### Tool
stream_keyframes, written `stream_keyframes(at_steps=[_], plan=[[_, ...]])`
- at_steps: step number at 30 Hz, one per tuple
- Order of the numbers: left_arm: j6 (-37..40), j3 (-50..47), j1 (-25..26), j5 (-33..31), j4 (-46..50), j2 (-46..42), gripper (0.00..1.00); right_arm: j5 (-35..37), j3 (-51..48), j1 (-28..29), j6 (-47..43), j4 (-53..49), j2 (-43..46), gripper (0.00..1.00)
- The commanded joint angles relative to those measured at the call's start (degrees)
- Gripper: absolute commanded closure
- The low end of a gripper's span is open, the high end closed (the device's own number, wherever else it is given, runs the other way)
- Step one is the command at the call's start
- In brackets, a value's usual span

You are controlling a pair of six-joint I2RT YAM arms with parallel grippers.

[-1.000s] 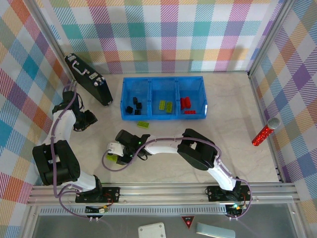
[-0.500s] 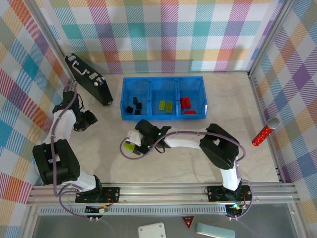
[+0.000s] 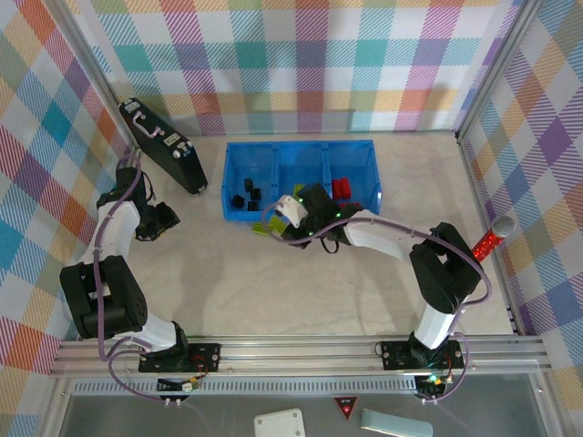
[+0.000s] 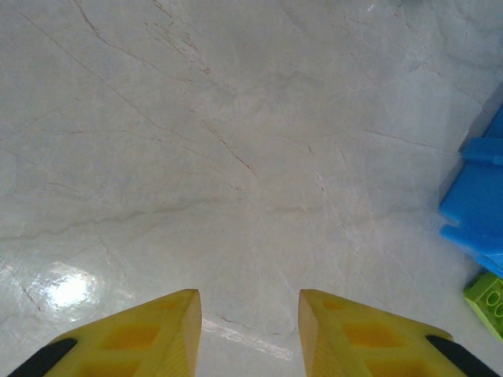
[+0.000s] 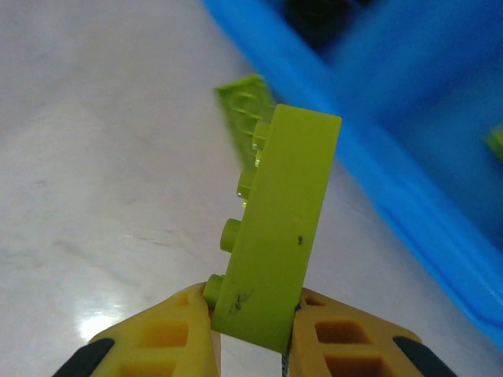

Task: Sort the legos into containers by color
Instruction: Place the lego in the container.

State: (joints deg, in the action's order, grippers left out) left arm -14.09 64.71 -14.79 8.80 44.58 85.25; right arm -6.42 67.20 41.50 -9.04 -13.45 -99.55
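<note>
Two grippers are showing different states. The right gripper (image 5: pixel 251 330) is clamping its yellow fingers (image 5: pixel 169 342) on the lower end of a lime brick (image 5: pixel 279 236), which is standing nearly upright with its studs facing 9 o'clock in the wrist view. A loose brick (image 3: pixel 264 228), also lime, is lying on the table (image 3: pixel 273 291) just beyond it. It is resting just outside the near wall of the tray (image 3: pixel 301 146), at about 7 o'clock from the tray's centre in the top view. The right arm is spanning the table from its base at 5 o'clock to the tray's near edge.

The left gripper (image 4: pixel 250 330) is hanging over bare table at 9 o'clock from the tray, its fingers standing apart with nothing between them.

Black pieces (image 3: pixel 246 196) are sitting in the tray's left compartment and red bricks (image 3: pixel 342 188) in the right one. The arm is partly hiding the middle one, where a bit of lime is showing. A black case (image 3: pixel 164 146) is sitting at 10 o'clock on the table, and a red cylinder (image 3: pixel 487 238) is standing at 3 o'clock.
</note>
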Motion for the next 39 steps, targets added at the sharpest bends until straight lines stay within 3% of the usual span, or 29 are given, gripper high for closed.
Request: stream_keyframes(at_steps=[1,15,24,31,39], plan=[[0.20,0.59,-0.92,1.40,-0.02,0.75,0.63,3.72,3.10,-2.05,6.71,-4.94,0.04,0.78],[0.20,0.59,-0.90,1.81,0.06,0.88,0.63,11.34,27.39,-4.82,18.32,-21.16,-16.20,0.78],[0.13,0.53,-0.89,2.01,-0.01,0.89,0.63,10.13,44.29,-6.25,26.06,-27.32,-27.67,0.78],[0.02,0.46,-0.91,2.17,-0.06,0.97,0.63,9.19,51.06,-6.43,30.65,-25.92,-33.41,0.78],[-0.05,0.34,-0.92,2.28,-0.19,1.06,0.63,8.17,52.20,-6.52,33.88,-21.85,-36.67,0.78]])
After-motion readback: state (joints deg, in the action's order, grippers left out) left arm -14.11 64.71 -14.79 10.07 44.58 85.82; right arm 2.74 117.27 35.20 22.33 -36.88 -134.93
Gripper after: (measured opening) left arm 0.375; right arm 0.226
